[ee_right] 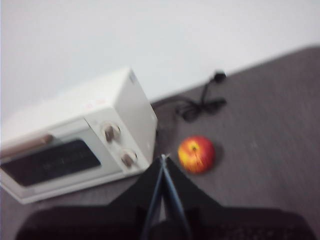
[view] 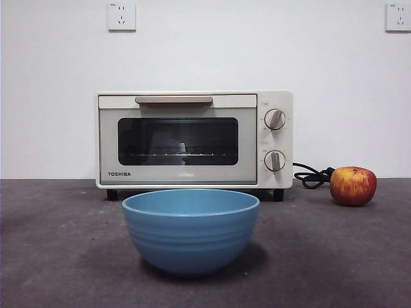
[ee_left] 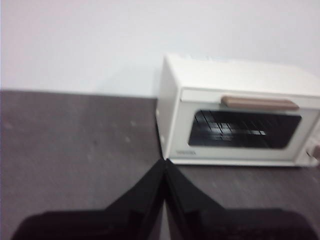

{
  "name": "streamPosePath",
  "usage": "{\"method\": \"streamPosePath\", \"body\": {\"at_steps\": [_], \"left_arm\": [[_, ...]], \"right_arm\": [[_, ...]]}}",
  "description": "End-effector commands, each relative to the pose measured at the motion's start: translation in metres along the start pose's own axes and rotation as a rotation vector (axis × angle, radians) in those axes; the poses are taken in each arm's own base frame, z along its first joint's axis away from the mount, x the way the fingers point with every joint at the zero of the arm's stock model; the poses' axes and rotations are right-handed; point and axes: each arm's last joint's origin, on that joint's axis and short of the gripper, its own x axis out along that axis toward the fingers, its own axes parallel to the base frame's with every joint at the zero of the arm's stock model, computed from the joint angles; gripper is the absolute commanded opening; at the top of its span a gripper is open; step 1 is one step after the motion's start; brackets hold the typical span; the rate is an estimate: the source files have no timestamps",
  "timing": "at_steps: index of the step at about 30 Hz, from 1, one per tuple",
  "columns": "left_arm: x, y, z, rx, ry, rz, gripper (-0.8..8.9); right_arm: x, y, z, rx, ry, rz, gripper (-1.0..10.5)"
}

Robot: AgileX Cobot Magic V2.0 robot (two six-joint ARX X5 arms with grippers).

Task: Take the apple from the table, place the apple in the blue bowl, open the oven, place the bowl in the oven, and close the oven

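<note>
The red and yellow apple rests on the table to the right of the oven, whose door is closed. In front of the oven stands the empty blue bowl. In the right wrist view the apple lies beyond my right gripper, which is shut and holds nothing, beside the oven. My left gripper is shut too, hanging above the table short of the oven. Neither arm shows in the front view.
A black cord coils on the table between the oven and the apple, also visible as a cord behind the apple. A white wall with two sockets stands behind.
</note>
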Motion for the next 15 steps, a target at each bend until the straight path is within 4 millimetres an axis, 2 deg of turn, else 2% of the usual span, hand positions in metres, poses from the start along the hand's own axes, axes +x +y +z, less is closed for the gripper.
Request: {"method": "streamPosePath", "body": {"at_steps": [1,6,11,15], "left_arm": [[0.007,-0.002,0.012,-0.020,0.079,-0.022,-0.05],[0.024,-0.003,0.032,-0.062,0.269,-0.027,-0.04],[0.043,-0.003,0.049,-0.093,0.431,-0.021,-0.04],[0.060,-0.002,0.053,-0.116,0.564,-0.002,-0.04]], "right_arm": [[0.006,0.004,0.013,0.002,0.116,-0.039,-0.1],[0.024,0.010,0.033,-0.017,0.306,-0.100,0.0],[0.045,0.014,0.046,-0.014,0.391,-0.129,0.0],[0.064,0.017,0.054,-0.049,0.440,-0.118,0.0]]}}
